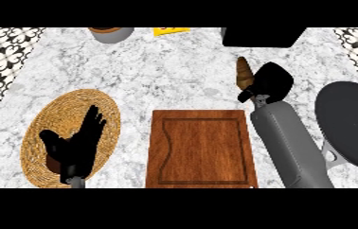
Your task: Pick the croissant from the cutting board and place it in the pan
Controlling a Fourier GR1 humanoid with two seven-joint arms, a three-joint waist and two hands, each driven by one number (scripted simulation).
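From the head view we see our right hand raised past the far right corner of the cutting board, its fingers curled round the croissant, which sticks out on the hand's left side, with its brown tip pointing away from us. The croissant is off the board and held over the marble counter, not in the pan. The pan, dark and round, lies to the right of this hand and a little nearer to us, partly cut by the view's edge, with its grey handle running beside our right forearm. Beyond the hand, at the far edge, sits a black box-like thing that we cannot identify. The board lies bare to the left of our right forearm. Our left hand rests open with fingers straight and pointing away from us, over a round woven mat well left of the board. Far beyond that hand we see a grey bowl and, to its right, a yellow thing at the view's far edge.
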